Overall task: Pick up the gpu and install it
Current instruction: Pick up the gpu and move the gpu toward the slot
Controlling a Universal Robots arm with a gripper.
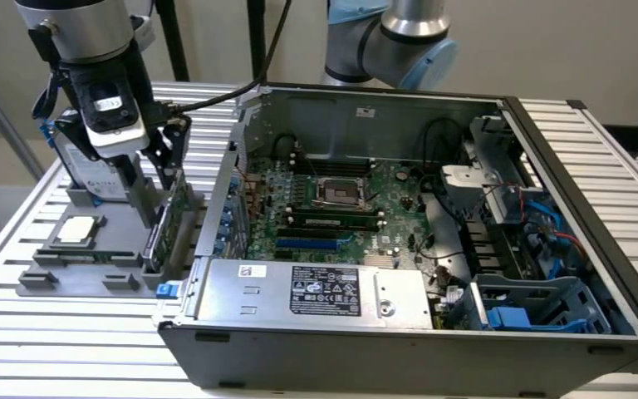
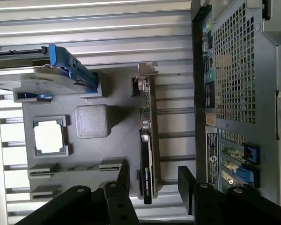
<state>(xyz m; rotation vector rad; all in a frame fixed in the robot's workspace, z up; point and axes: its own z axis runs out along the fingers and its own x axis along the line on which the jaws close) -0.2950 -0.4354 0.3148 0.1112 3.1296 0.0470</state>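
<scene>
- On the grey holder beside the open computer case, the gpu stands on edge in its slot, not yet lifted.
- Your gripper hangs right over it, fingers spread wide to either side of the card's upper edge, clamping nothing.
- By my reading, you have neither the pickup nor the install done.

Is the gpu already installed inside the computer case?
No, the gpu stands on its edge in the gray holder, outside the computer case.
</scene>
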